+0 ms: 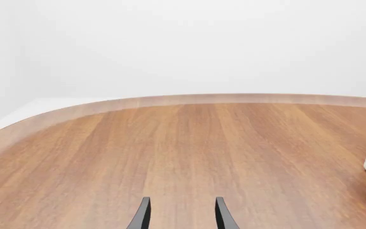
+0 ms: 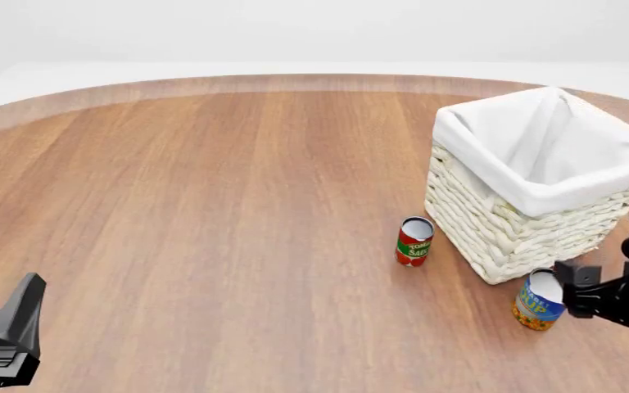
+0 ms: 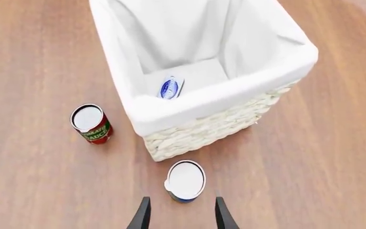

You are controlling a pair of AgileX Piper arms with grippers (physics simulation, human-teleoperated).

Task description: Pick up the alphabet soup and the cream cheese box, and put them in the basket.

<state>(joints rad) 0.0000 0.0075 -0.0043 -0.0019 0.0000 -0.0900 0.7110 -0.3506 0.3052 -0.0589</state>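
Just beyond the right gripper [image 3: 177, 217] stands alphabet soup [image 3: 186, 180]

A simulated tabletop test scene is indicated, not a furnished room. A broad wooden table [image 2: 205, 213] with a rounded far edge is seen, its grain uniform and unmarked. Beyond it, only a plain white floor and blank white walls [image 1: 183, 43] are shown, evenly lit. No furniture, fittings or signage by which a home, kitchen or shop could be identified can be made out. The surfaces are rendered cleanly, consistent with a simulator. A few grocery props are set out on the table: a lined wicker basket [image 2: 511, 229], a tomato sauce can [image 2: 413, 241] and an alphabet soup [image 2: 537, 301] can. Two black robot arms enter from the near edge.
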